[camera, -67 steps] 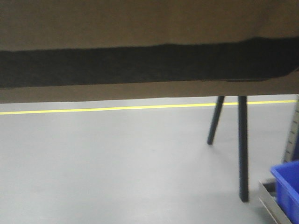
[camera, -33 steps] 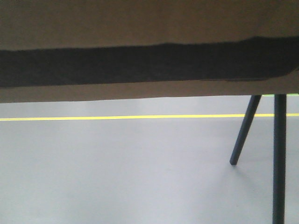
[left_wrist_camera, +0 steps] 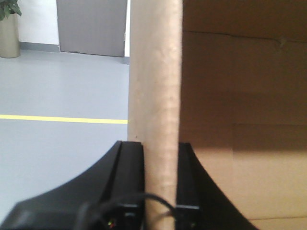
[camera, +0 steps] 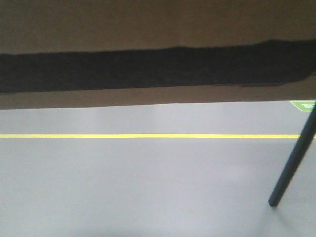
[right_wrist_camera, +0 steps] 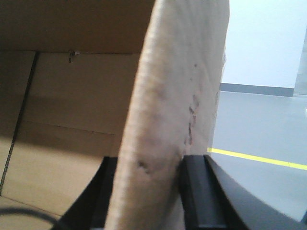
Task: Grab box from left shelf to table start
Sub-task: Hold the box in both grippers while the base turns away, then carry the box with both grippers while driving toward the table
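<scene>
Left tool point(left_wrist_camera: 157, 160) & right tool point(right_wrist_camera: 151, 167) each clamp box point(camera: 158, 24) wall; print unreadable.

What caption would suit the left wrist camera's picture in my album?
The left gripper clamps a cardboard wall of the box, with grey floor and a yellow line behind.

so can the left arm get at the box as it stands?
Likely yes, it's on it: the left gripper has a finger on each side of a wall of the box, nothing between.

Soft, dim front view (box point(camera: 158, 24) shadowed)
</scene>
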You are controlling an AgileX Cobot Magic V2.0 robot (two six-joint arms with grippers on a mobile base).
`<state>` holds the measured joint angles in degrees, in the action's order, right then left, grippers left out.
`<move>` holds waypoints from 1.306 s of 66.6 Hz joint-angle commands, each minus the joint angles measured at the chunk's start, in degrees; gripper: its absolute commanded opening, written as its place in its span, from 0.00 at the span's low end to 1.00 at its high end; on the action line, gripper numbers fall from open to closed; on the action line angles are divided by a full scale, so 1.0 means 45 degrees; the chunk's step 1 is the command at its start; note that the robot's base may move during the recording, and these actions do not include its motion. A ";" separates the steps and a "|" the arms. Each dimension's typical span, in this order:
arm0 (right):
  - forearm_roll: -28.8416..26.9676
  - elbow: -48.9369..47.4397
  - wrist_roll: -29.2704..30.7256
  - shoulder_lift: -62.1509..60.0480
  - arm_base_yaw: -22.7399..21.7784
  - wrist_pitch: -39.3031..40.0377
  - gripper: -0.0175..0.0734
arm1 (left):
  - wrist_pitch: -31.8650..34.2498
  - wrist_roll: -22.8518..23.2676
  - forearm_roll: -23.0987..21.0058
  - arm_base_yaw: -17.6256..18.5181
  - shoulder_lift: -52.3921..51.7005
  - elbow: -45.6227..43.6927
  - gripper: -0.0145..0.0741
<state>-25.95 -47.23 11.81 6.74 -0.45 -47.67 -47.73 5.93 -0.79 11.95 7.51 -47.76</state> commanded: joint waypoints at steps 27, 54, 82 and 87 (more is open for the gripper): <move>0.0018 -0.0392 0.0091 0.0295 -0.0058 0.1805 0.26 | 0.2661 0.0209 0.0328 0.0080 0.0178 -0.0480 0.05; 0.0018 -0.0392 0.0091 0.0295 -0.0058 0.1805 0.26 | 0.2661 0.0209 0.0328 0.0080 0.0178 -0.0480 0.05; 0.0018 -0.0392 0.0091 0.0295 -0.0058 0.1809 0.26 | 0.2661 0.0209 0.0328 0.0080 0.0178 -0.0480 0.05; 0.0018 -0.0392 0.0091 0.0295 -0.0058 0.1809 0.26 | 0.2661 0.0209 0.0328 0.0080 0.0178 -0.0480 0.05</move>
<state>-25.95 -47.23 11.81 6.74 -0.45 -47.67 -47.73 5.93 -0.82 11.95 7.51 -47.76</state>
